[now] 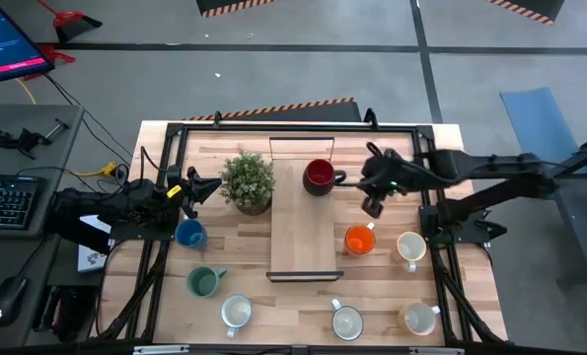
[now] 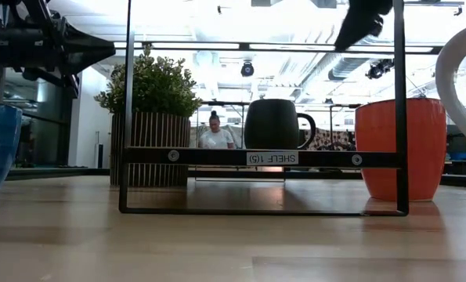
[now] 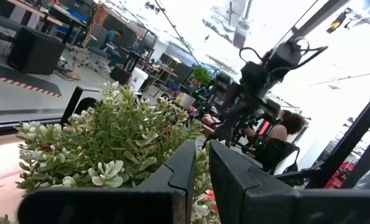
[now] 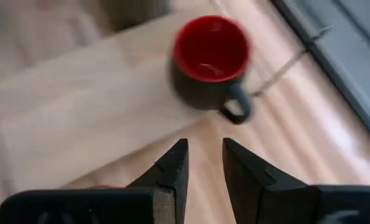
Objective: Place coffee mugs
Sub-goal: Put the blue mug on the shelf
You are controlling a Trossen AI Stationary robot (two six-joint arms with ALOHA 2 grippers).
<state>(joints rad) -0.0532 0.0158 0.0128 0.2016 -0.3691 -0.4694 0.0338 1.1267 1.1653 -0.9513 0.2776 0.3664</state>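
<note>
A dark mug with a red inside (image 1: 319, 176) (image 4: 211, 59) stands upright on the far end of the wooden shelf board (image 1: 303, 237), its handle toward the table's right. An orange mug (image 1: 360, 240) and a white mug (image 1: 411, 247) stand on the table right of the board. On the left are a blue mug (image 1: 189, 234) and a teal mug (image 1: 204, 282). Three white mugs (image 1: 346, 320) line the near edge. My right gripper (image 1: 374, 204) (image 4: 204, 144) hovers open and tipped down, right of the red mug, holding nothing. My left gripper (image 1: 212, 187) (image 3: 202, 146) rests shut beside the plant.
A potted green plant (image 1: 248, 182) stands left of the board, right in front of my left gripper. A black metal frame (image 2: 264, 157) edges the shelf board. A dark rail frame (image 1: 303, 126) rings the table. A person (image 2: 214, 135) sits in the room beyond.
</note>
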